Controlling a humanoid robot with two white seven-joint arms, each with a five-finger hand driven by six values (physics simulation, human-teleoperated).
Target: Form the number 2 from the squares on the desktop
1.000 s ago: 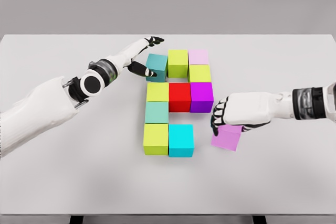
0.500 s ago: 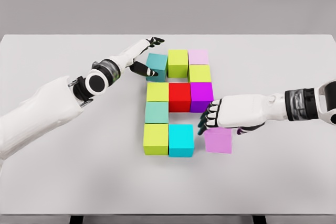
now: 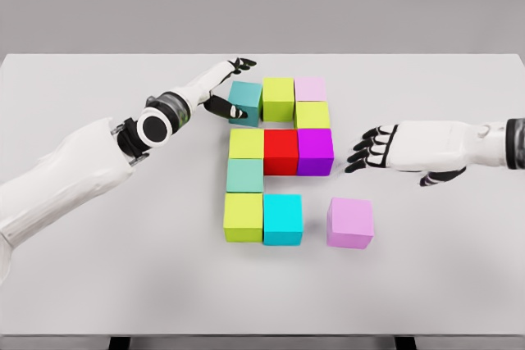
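The right hand (image 3: 385, 149) has let go of the lilac cube (image 3: 350, 222) and withdrawn rightward, fingers spread and empty. The cube rests on the table (image 3: 98, 284), a small gap right of the cyan cube (image 3: 283, 219). The left hand (image 3: 225, 88), fingers extended, touches the teal cube (image 3: 244, 102).

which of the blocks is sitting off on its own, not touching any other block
The pink-violet block at lower right. A gap separates it from the cyan block; all the others sit packed together.

Ten coloured matte cubes (image 3: 280, 152) clustered frame centre, touching; lilac matte cube (image 3: 350, 223) flat, apart lower right.
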